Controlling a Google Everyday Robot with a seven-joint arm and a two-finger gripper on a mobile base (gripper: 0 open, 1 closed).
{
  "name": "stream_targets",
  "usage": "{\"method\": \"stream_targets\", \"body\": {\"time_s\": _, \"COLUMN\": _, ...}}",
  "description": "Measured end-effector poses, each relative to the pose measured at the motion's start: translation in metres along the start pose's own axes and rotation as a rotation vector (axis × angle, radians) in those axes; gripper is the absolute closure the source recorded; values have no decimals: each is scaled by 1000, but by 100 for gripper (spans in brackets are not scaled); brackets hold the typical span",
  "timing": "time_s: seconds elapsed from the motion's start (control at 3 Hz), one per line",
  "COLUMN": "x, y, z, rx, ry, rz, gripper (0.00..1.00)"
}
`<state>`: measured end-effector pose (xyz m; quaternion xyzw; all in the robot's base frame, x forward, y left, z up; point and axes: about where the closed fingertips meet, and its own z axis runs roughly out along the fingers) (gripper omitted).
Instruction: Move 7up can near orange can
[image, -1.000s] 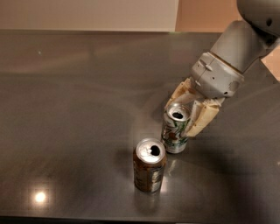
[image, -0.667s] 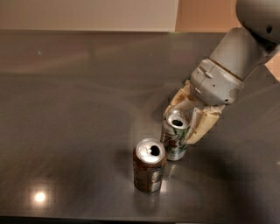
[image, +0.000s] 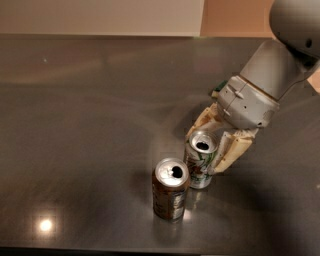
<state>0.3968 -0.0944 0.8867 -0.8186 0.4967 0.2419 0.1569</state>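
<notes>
The 7up can (image: 200, 161), silver-white with green markings and an open silver top, stands upright on the dark table (image: 85, 125). The orange can (image: 170, 191), dark orange-brown with a pale label patch, stands just in front and to the left of it, almost touching. My gripper (image: 206, 150) reaches in from the upper right. Its tan fingers (image: 233, 152) sit on either side of the 7up can and are opening. The grey wrist (image: 247, 102) is above and behind the can.
The table's front edge (image: 100, 248) runs along the bottom, close to the orange can. A pale wall (image: 100, 17) lies behind the far edge. A small green object (image: 218, 89) peeks out behind the wrist.
My gripper has carried the 7up can forward, toward the orange can. The orange can has not moved.
</notes>
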Motion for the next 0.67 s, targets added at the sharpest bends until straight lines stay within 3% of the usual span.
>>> {"method": "stream_targets", "body": {"time_s": 0.33, "x": -1, "y": -7, "z": 0, "rx": 26, "ry": 3, "rz": -2, "gripper": 0}}
{"method": "stream_targets", "body": {"time_s": 0.67, "x": -2, "y": -11, "z": 0, "rx": 45, "ry": 5, "rz": -4, "gripper": 0}}
